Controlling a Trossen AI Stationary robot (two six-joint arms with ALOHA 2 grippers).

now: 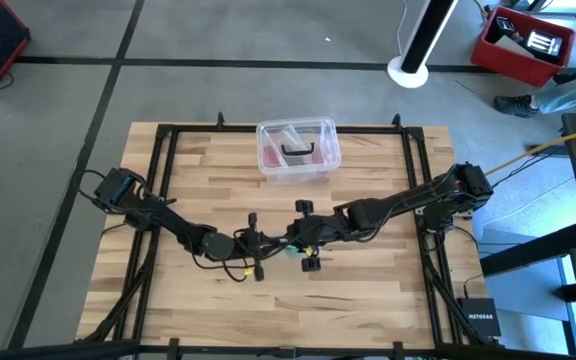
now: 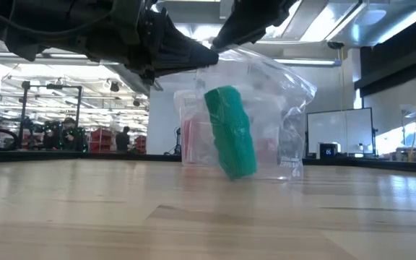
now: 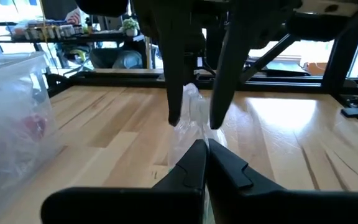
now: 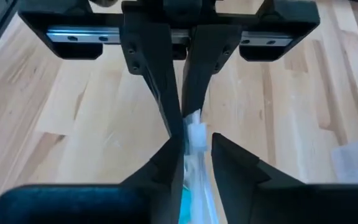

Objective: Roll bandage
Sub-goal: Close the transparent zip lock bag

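Note:
The teal-green bandage is a compact roll inside a clear plastic bag. The bag hangs in the air over the middle of the table, its bottom close to the wood. Both grippers meet at the bag's top. My left gripper is shut on it, and shows in the left wrist view. My right gripper faces it from the other side, its fingers closing around the bunched plastic but still a little open, as the right wrist view shows. My left gripper pinches the bag's bunched top edge between its two shut fingers, coming level from the table's left. The bag hangs below the fingers, with the roll tilted inside it. My right gripper has the bag's top edge between its two fingers, coming from the table's right, opposite the left fingers. The bunched plastic fills most of the narrow gap between them. The bag hangs below.
A clear plastic box with pinkish contents stands at the table's far middle, behind the bag in the low view. A dark frame runs round the table. Bare wood lies in front of the bag.

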